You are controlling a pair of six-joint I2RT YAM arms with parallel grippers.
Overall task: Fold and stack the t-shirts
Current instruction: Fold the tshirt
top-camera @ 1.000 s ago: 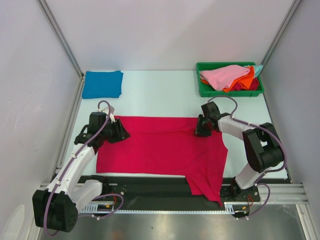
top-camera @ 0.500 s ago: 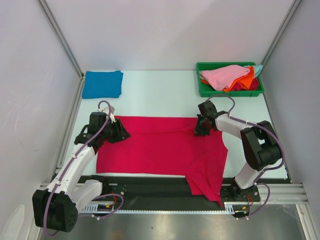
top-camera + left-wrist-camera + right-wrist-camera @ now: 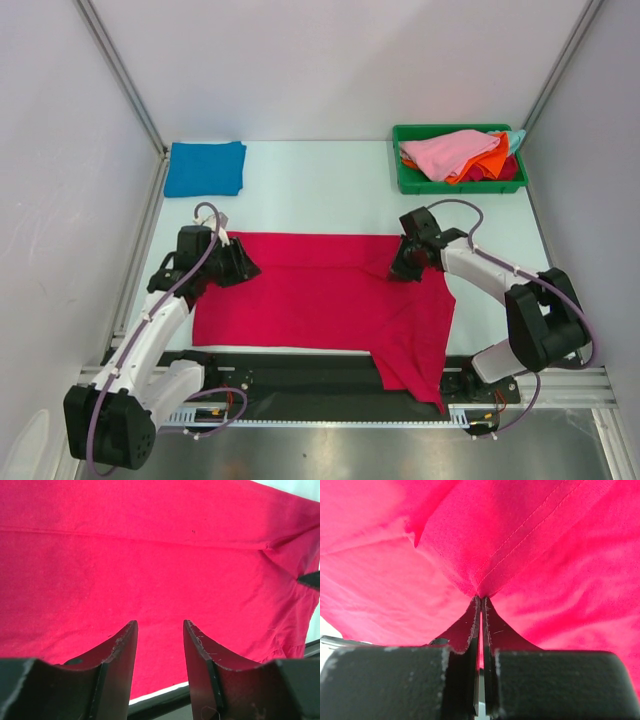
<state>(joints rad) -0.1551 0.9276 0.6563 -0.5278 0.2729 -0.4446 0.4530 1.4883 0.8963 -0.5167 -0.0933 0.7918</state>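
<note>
Here the right gripper (image 3: 481,599) pinches a fold of the one red shirt (image 3: 320,295) spread mid-table, arm bent out toward 3 o'clock. The left gripper (image 3: 160,630), jaws apart, hovers at its 9 o'clock edge. One folded blue shirt (image 3: 205,168) lies at 10 o'clock; one bin (image 3: 458,186) at 1 o'clock.

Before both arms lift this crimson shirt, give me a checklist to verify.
1. Right gripper pinching the crimson shirt: ok, shut on a fold.
2. Left gripper gripping it: not ok, jaws open, nothing pinched.
3. Shirt flat: not ok, near right part spills over the black rail.
4. Layers caught in the right pinch: cannot tell.
5. Folded blue shirt out of the way: ok, apart at the far left.
</note>
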